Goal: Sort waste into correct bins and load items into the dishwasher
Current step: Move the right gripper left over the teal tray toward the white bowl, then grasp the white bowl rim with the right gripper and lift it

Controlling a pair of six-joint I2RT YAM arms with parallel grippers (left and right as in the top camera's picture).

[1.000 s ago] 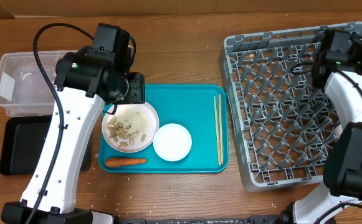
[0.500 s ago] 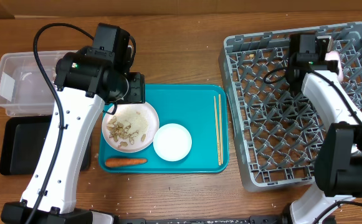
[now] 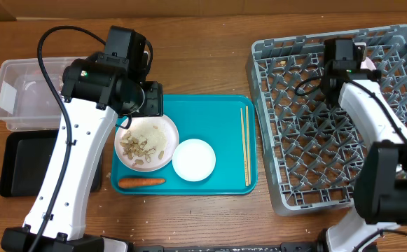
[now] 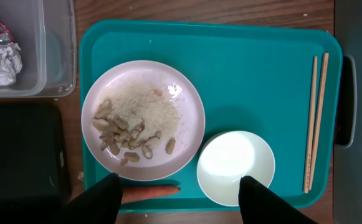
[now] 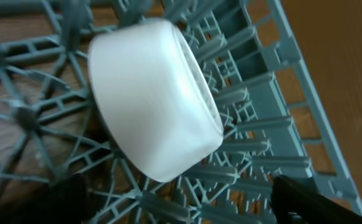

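Plainly left fingers [image 4: 100, 202] and right fingers [image 5: 296, 199] gape empty — cup [image 5: 149, 106] tilted among rack [image 5: 255, 134] pegs.

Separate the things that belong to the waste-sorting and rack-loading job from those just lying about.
Part of the job: plate, food scraps, carrot, foil wrappers, bowl, cup, chopsticks, clear tub, black tray, dish rack.

Just lying about: teal tray, which only carries the items; table.

the left arm [image 3: 70, 168] and right arm [image 3: 371, 115] wear glossy white shells with black joint housings and looping black cables. a small green light dots the left housing. the left end effector [image 4: 181, 182] has black fingers.
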